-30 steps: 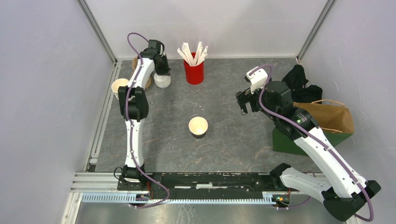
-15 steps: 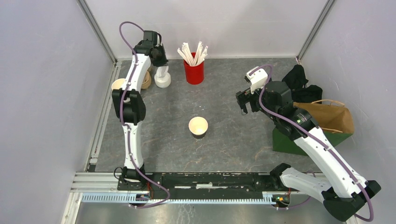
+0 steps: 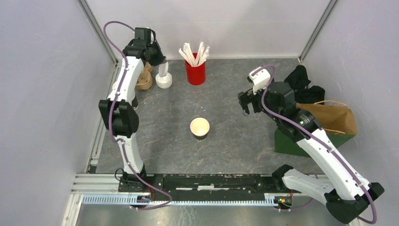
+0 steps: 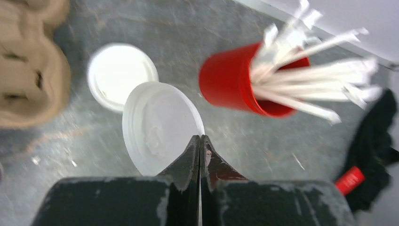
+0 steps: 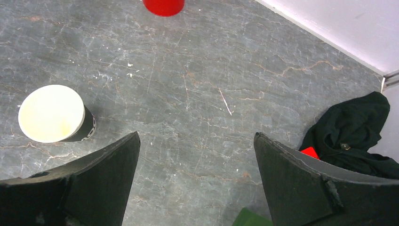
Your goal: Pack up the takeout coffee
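Observation:
A black paper cup point(image 3: 200, 128) with no lid and a cream inside stands at the table's middle, also low left in the right wrist view point(image 5: 51, 113). The takeout coffee, as a lidded cup, is out of view. My left gripper point(image 3: 161, 63) point(image 4: 201, 137) is shut on the rim of one white lid point(image 4: 160, 125), held tilted above the stack of white lids point(image 3: 163, 81) point(image 4: 120, 75). My right gripper point(image 3: 245, 104) point(image 5: 195, 136) hangs open over bare table, right of the cup, with nothing between its fingers.
A red holder point(image 3: 195, 73) point(image 4: 230, 87) of wrapped straws stands at the back. A brown pulp cup carrier point(image 3: 145, 80) point(image 4: 28, 84) lies left of the lids. At the right are a green paper bag point(image 3: 329, 117), brown inside, and black cloth point(image 3: 301, 77) point(image 5: 353, 127).
My left arm has risen and drawn back from the lid stack, carrying one lid up with it. The right arm and the cup have not moved.

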